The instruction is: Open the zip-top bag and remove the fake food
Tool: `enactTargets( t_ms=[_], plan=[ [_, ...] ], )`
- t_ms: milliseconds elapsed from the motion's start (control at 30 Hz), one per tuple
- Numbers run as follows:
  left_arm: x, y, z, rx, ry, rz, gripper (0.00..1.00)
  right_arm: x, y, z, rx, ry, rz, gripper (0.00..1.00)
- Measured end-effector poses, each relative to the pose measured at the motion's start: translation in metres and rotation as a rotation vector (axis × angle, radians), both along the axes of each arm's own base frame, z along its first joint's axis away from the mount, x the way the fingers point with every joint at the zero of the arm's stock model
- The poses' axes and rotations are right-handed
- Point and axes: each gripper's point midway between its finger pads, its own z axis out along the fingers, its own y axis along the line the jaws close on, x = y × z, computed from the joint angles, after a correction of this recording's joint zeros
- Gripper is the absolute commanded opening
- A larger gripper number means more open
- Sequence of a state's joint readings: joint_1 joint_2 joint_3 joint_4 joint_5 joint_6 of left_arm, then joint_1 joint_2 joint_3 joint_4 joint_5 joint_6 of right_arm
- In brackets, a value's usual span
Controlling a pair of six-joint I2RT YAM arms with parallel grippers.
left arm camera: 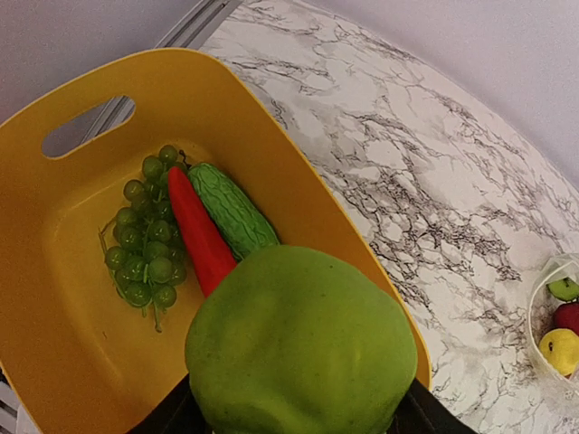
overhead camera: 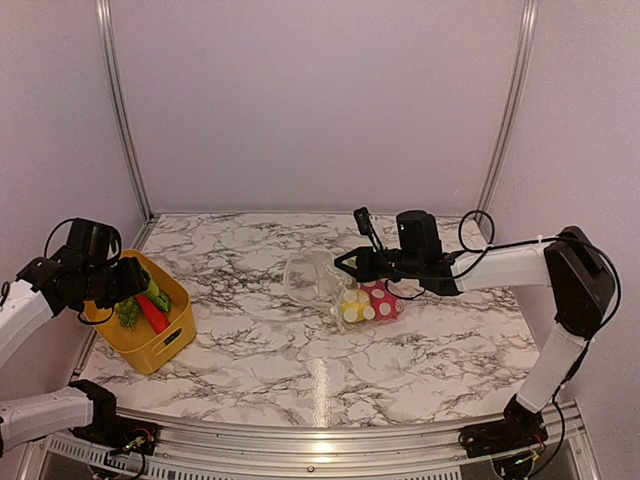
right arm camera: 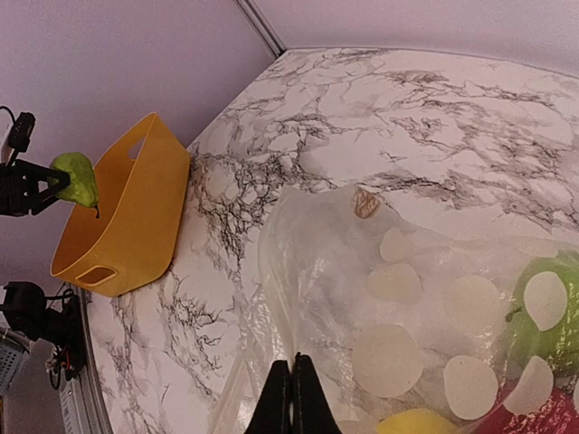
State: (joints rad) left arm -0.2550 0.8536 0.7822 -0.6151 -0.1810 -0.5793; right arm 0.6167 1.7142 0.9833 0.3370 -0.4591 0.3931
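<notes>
Gripping round green plastic toy fruit [left arm camera: 303,344] in left pincer [overhead camera: 122,283], straight above yellow plastic basket [overhead camera: 172,346]. Pinching clear polka-dot plastic zip-top bag [right arm camera: 362,298] in closed right pincer [right arm camera: 291,398], mid-surface [overhead camera: 250,350], well right of basket; remaining toy pieces [overhead camera: 365,303] inside.

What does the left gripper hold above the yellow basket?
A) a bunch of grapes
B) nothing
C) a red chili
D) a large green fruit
D: the left gripper is closed on a green fruit over the yellow basket, where the grapes and the red chili lie.
</notes>
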Motion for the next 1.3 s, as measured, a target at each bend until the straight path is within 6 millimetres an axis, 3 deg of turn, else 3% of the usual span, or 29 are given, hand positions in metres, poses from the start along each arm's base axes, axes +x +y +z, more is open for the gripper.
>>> enactTargets(
  t_ms=[133,300,433,500,700,867,967,1067,1167,1300],
  plan=[
    [-0.009,0.004,-0.017,0.025,0.085,0.010,0.55,0.000,0.000,0.000,0.002,-0.001,0.003,0.00],
    [-0.005,-0.011,-0.047,-0.010,0.192,-0.043,0.58,0.000,0.000,0.001,0.003,-0.002,0.004,0.00],
    [-0.008,-0.023,-0.075,-0.048,0.258,-0.086,0.74,0.000,0.000,0.001,0.004,-0.002,0.004,0.00],
    [-0.007,-0.025,-0.077,-0.057,0.262,-0.097,0.82,0.001,-0.001,0.001,0.004,-0.002,0.003,0.00],
    [0.001,-0.026,-0.064,-0.051,0.204,-0.104,0.90,0.000,0.000,0.001,0.007,0.000,0.010,0.00],
    [0.015,-0.031,-0.037,-0.076,0.098,-0.121,0.82,-0.002,0.001,0.002,0.013,0.001,0.022,0.00],
    [0.025,-0.045,-0.016,-0.137,0.002,-0.171,0.78,-0.003,0.001,0.003,0.016,0.001,0.028,0.00],
    [0.036,-0.070,0.009,-0.198,-0.106,-0.260,0.76,-0.004,0.002,0.003,0.019,0.002,0.035,0.00],
    [0.041,-0.109,0.027,-0.244,-0.187,-0.390,0.72,-0.005,0.003,0.004,0.021,0.003,0.042,0.00],
    [0.049,-0.169,0.031,-0.294,-0.226,-0.555,0.67,-0.005,0.003,0.004,0.022,0.005,0.045,0.00]
  ],
)
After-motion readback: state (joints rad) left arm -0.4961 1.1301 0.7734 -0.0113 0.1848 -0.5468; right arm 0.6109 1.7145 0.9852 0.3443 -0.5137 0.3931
